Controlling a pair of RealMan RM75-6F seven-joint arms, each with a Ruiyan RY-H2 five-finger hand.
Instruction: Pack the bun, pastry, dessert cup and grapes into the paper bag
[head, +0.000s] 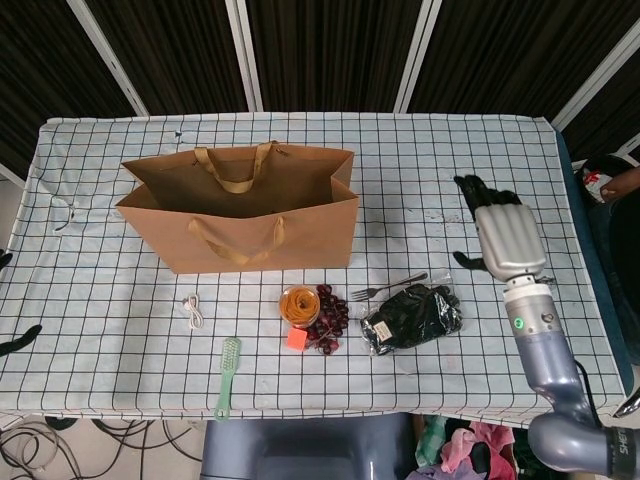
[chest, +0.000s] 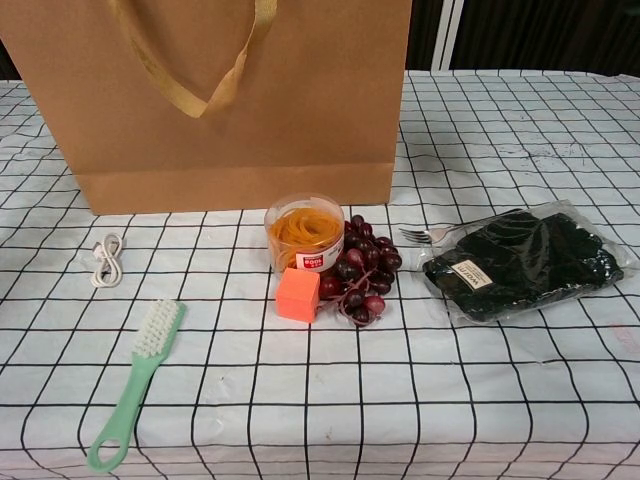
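The brown paper bag stands open at the table's back left; nothing shows inside it from above. In front of it the clear dessert cup with orange filling touches the dark grapes. A dark pastry in a clear wrapper lies to their right. No bun shows in either view. My right hand hovers over the table's right side, holding nothing, thumb out to the side. Only dark tips of my left hand show at the left edge.
A metal fork lies by the pastry. An orange cube touches the grapes. A green brush and a white cable lie front left.
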